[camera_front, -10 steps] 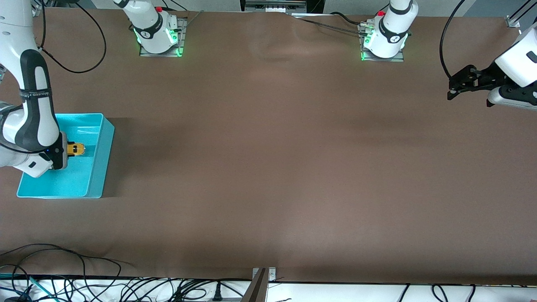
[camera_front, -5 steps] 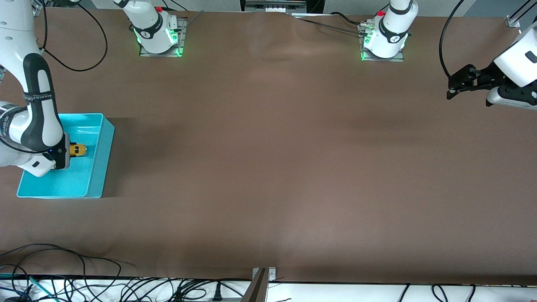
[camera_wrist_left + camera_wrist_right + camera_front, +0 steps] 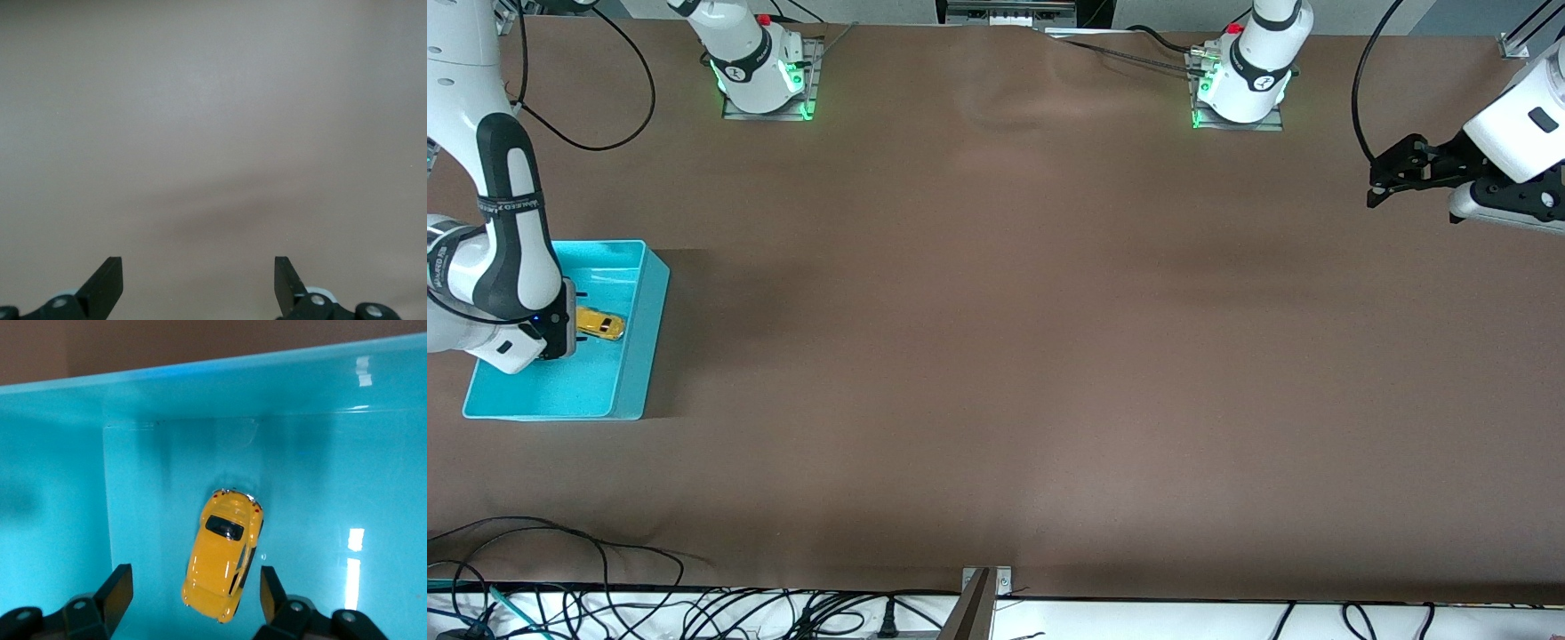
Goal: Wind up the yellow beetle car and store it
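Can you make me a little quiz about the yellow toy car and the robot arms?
1. True or false: the yellow car lies inside the blue bin.
2. Which gripper is over the bin? A) the left gripper B) the right gripper
3. Fill in: the fingers of the right gripper are ____, with the car lying loose between them.

Key
1. True. The car rests on the bin's floor.
2. B. The right gripper hangs over the bin at the right arm's end of the table; the left gripper waits, open, over bare table at the left arm's end.
3. Open.
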{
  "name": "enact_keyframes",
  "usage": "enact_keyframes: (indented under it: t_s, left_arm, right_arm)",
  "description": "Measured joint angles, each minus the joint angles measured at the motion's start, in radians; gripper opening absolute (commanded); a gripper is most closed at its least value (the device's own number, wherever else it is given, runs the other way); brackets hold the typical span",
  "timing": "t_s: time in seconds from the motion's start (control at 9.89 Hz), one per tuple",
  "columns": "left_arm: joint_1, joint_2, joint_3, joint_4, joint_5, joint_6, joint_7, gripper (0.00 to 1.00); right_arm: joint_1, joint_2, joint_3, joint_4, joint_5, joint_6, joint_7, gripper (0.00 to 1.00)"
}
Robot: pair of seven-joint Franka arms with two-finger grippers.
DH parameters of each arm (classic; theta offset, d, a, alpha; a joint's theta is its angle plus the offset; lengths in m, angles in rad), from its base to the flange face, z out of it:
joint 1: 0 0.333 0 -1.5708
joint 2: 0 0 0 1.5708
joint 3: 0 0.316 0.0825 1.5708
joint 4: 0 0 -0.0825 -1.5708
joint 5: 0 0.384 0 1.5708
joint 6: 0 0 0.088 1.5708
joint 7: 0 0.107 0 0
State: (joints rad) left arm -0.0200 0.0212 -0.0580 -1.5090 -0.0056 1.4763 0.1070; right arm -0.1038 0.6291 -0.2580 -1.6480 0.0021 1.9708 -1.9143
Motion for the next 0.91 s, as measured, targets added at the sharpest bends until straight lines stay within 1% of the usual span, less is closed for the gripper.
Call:
enact_keyframes:
  t_s: [0.1,0.3,0.4,0.71,0.91]
  left_arm:
    - [0.000,0.000,0.000,0.000,0.000,-0.001,0.000,1.00]
    - [0.000,0.000,0.000,0.000,0.000,-0.002,0.000,1.00]
    - [0.000,0.000,-0.002,0.001,0.000,-0.002,0.000,1.00]
    - [0.000,0.000,-0.005,0.003,0.000,-0.003,-0.002,1.00]
    - [0.000,0.000,-0.002,0.010,0.000,-0.004,-0.003,1.00]
  right_arm:
    - [0.001,-0.018,0.000,0.004,0.000,-0.016,0.000,1.00]
    - [0.002,-0.078,0.001,0.011,0.001,-0.046,0.008,1.00]
    - [0.002,-0.115,0.002,0.013,0.006,-0.063,0.043,1.00]
    - [0.005,-0.211,0.010,0.035,0.019,-0.171,0.290,1.00]
    - [0.033,-0.231,0.015,0.106,0.030,-0.269,0.484,1.00]
